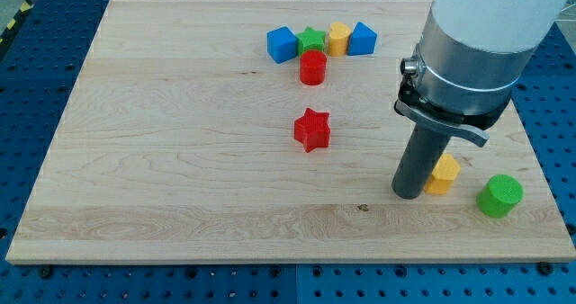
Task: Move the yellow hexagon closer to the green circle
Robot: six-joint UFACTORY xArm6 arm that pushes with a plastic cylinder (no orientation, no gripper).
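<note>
Nearest the view's bottom edge: green circle (499, 196), lower right of the wooden board (180, 160). Yellow hexagon (443, 174) lies just to its left, a small gap between them. My tip (409, 194) stands touching or nearly touching the hexagon's left side. No jaws on this rig; the rod only pushes. Judgement: hexagon looks light, rigid and smooth, should slide easily and may rotate off-line; push squarely on its left face toward the circle.

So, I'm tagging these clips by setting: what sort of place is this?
Probably a robotics lab bench: a wooden board on a blue perforated table, small coloured blocks like the red star, and my tip beside the yellow hexagon.
</note>
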